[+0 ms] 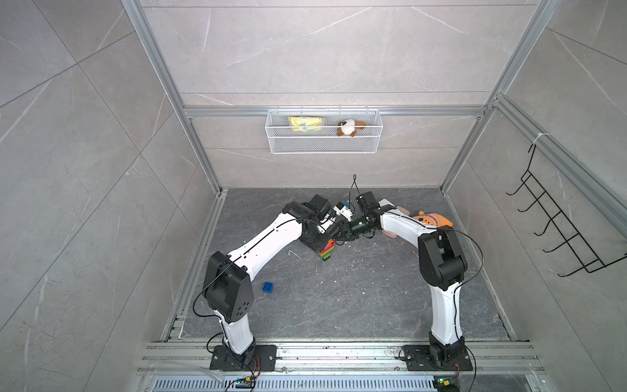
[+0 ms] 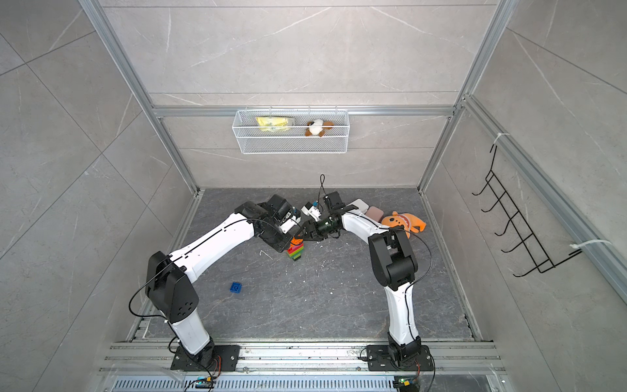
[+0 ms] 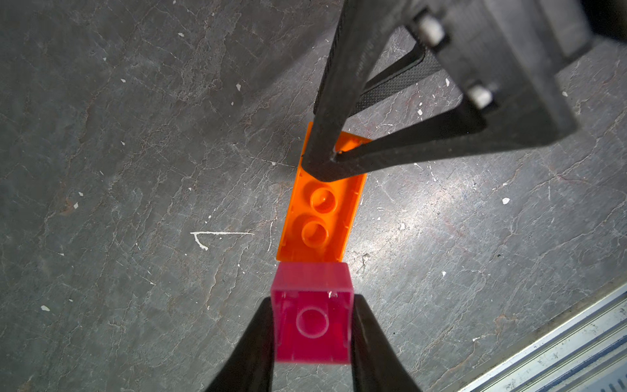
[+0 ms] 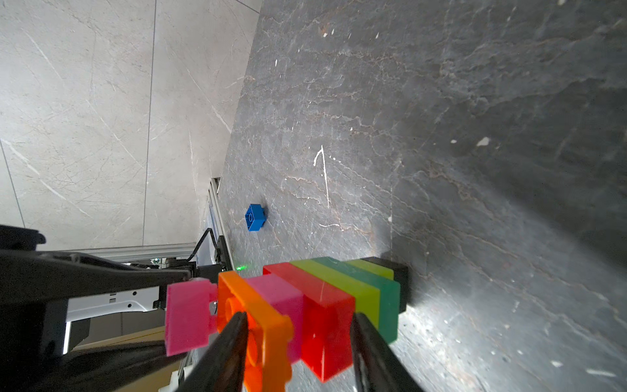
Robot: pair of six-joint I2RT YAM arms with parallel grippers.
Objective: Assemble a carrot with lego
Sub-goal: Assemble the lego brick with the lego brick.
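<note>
1. My left gripper point(image 3: 312, 300) is clamped on a small pink square brick point(image 3: 312, 325) of plastic, just beside an orange rectangular brick point(image 3: 319, 217).
2. That orange brick ends the carrot point(image 1: 326, 253), a tapering stack of joined plastic bricks with its black tip toward the dark stone-look table point(image 1: 339, 305), a little below mid-frame in both top views.
3. My right gripper point(image 4: 298, 317) straddles the orange, pink and red layers, jaws partly apart; whether they pinch I cannot tell.
4. A loose blue square brick point(image 1: 267, 287) lies lower left of the carrot, well apart.
</note>
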